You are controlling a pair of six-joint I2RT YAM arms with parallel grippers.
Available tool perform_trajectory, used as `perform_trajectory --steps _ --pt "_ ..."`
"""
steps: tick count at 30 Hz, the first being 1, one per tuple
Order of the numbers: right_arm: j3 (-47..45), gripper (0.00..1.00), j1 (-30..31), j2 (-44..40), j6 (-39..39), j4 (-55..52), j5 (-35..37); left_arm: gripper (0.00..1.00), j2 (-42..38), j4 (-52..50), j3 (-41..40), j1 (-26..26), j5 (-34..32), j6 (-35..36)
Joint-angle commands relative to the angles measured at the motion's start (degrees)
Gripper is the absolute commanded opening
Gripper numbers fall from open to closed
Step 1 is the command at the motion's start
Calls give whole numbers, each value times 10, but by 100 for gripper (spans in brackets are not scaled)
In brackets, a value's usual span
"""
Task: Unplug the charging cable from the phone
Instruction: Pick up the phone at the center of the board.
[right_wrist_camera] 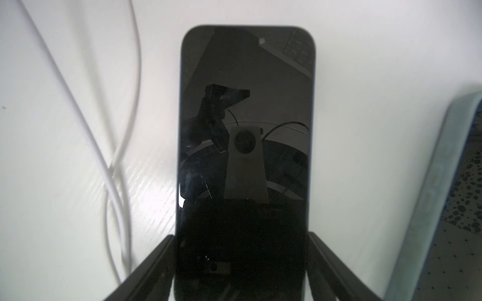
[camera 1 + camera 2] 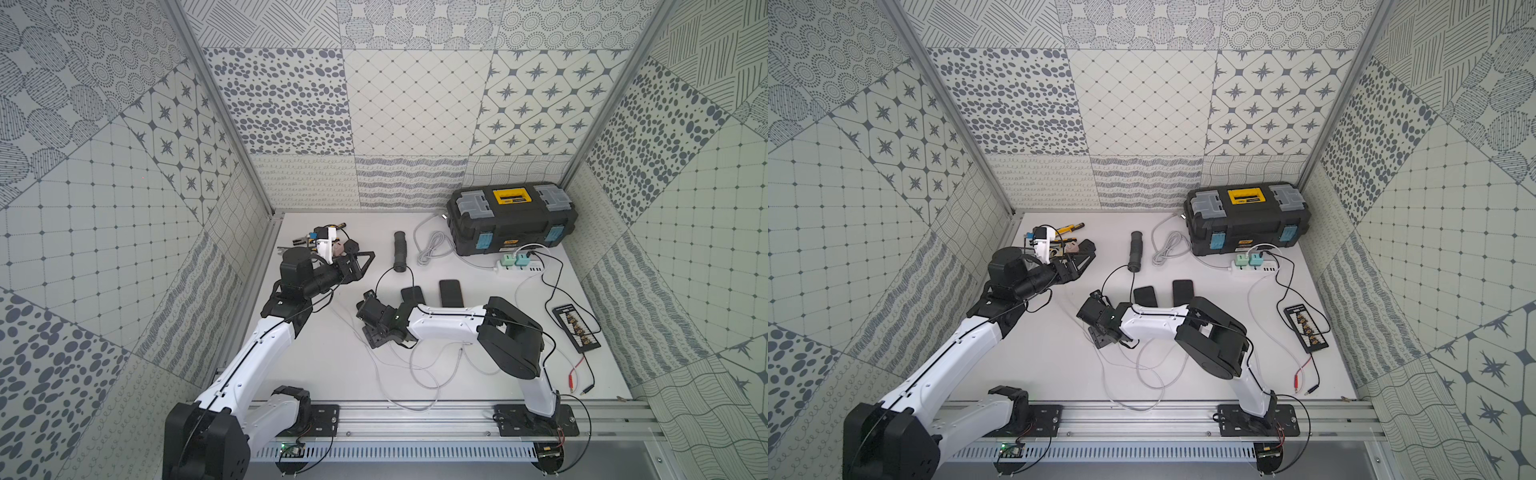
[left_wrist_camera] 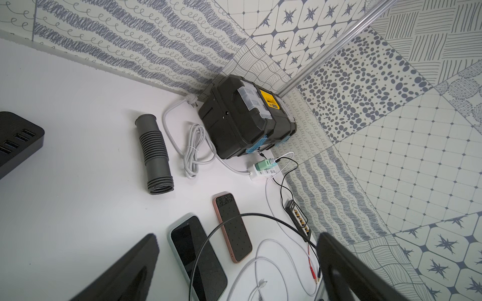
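Note:
A dark-screened phone [image 1: 245,130] with a blue edge lies flat on the white table. My right gripper [image 1: 240,235] is shut on the sides of its near end. In both top views that gripper [image 2: 376,332] reaches down over the phone and hides it. A white charging cable [image 1: 104,156] loops on the table beside the phone. Its plug and the phone's port are hidden. My left gripper [image 2: 365,261] [image 3: 238,238] hovers open and empty at the back left, well away from the phone.
Two other phones [image 2: 411,295] [image 2: 450,292] lie just behind the right gripper, one in a light green case [image 1: 443,195]. A black toolbox [image 2: 513,216], power strip [image 2: 521,264], grey ribbed hose [image 2: 401,251], coiled grey cord [image 2: 432,247] and black board [image 2: 575,328] stand around. Loose white cable [image 2: 415,374] loops in front.

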Motion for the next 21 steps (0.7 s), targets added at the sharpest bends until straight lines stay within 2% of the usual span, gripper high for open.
perform_trajectory --steps 1,8,15,21 --pt "-10 59 -11 -43 -8 19 17 98 -3 1 10 0 -6 11" --pt "-55 54 -40 -121 -14 55 1 98 -4 -1 14 0 0 10" --pt "-128 50 -97 -211 21 127 -86 98 -1 1 16 1 2 8" --pt "-208 47 -139 -289 60 240 -163 99 5 7 20 1 19 5"
